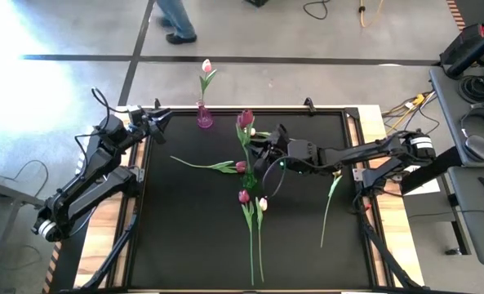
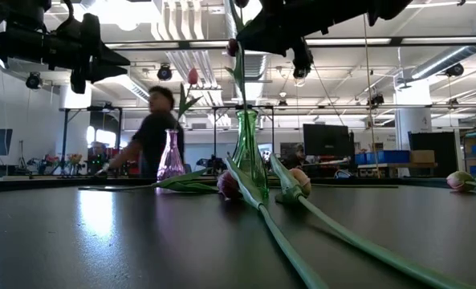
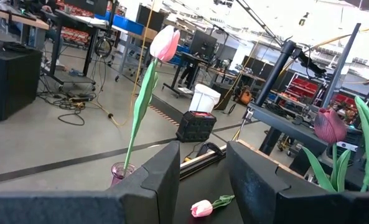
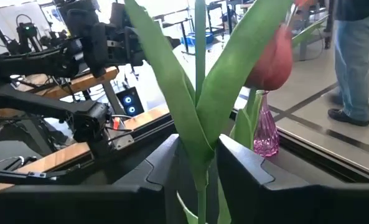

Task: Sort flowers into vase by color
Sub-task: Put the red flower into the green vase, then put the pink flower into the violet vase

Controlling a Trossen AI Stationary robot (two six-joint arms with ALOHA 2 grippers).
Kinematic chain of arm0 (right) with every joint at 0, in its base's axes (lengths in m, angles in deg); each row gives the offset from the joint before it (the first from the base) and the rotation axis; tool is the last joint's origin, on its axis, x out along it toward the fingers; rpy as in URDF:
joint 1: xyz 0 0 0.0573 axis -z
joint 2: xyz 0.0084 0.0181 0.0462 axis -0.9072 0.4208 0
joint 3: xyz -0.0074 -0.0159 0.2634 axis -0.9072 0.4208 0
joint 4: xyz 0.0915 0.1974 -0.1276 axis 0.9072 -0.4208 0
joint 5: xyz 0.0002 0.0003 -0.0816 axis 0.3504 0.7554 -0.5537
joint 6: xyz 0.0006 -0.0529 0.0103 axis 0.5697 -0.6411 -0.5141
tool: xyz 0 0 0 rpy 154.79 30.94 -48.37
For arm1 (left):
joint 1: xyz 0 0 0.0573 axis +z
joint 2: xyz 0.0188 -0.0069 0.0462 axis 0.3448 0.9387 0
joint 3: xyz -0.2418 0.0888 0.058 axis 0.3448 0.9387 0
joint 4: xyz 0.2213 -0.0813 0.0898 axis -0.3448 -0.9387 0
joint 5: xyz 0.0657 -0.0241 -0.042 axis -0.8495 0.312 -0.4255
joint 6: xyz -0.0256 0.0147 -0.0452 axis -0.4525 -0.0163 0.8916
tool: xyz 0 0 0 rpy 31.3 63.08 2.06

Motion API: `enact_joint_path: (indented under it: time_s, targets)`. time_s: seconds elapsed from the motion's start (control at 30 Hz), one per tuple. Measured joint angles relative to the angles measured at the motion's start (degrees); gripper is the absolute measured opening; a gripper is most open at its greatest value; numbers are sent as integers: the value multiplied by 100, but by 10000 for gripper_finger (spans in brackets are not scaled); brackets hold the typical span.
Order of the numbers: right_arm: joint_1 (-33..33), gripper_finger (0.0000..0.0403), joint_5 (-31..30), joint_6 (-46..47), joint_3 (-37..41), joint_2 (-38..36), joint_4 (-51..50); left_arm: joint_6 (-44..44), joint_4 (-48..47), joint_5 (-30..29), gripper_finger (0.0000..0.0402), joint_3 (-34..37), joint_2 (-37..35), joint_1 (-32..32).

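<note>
A dark magenta tulip [image 1: 246,120] stands upright with its stem in a green glass vase [image 2: 247,148] at mid-table. My right gripper [image 1: 268,151] is shut on its stem above the vase. A pale pink tulip [image 1: 206,67] stands in a pink vase [image 1: 204,118] at the far edge. My left gripper [image 1: 156,118] hovers open and empty at the far left, beside the pink vase [image 3: 123,171]. Two magenta tulips [image 1: 241,167] [image 1: 243,196] and three pale ones [image 1: 263,203] [image 1: 333,186] lie flat on the mat. My right gripper pinches the magenta tulip's stem and leaf bases [image 4: 200,163] between its two fingers, well below the head [image 4: 271,62]. The fingers come level from the table's right side and lie across the stem. The tulip stays upright, its lower stem [image 2: 243,120] down in the green vase.
The black mat [image 1: 184,245] has bare room at the near left and near right. Long stems [image 1: 252,245] run toward the near edge. A person [image 1: 176,20] stands on the floor beyond the far edge. Cables and equipment sit on a bench at the right [image 1: 478,106].
</note>
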Motion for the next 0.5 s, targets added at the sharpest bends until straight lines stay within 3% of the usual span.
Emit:
enact_joint_path:
  time_s: [0.17, 0.5]
  targets:
    - [-90, 119, 3, 0, -125, -112, -406, -20, 2, 0, 117, 0, 0, 0]
    - [-115, 126, 5, -78, -1146, -173, -2506, -123, -21, 0, 117, 0, 0, 0]
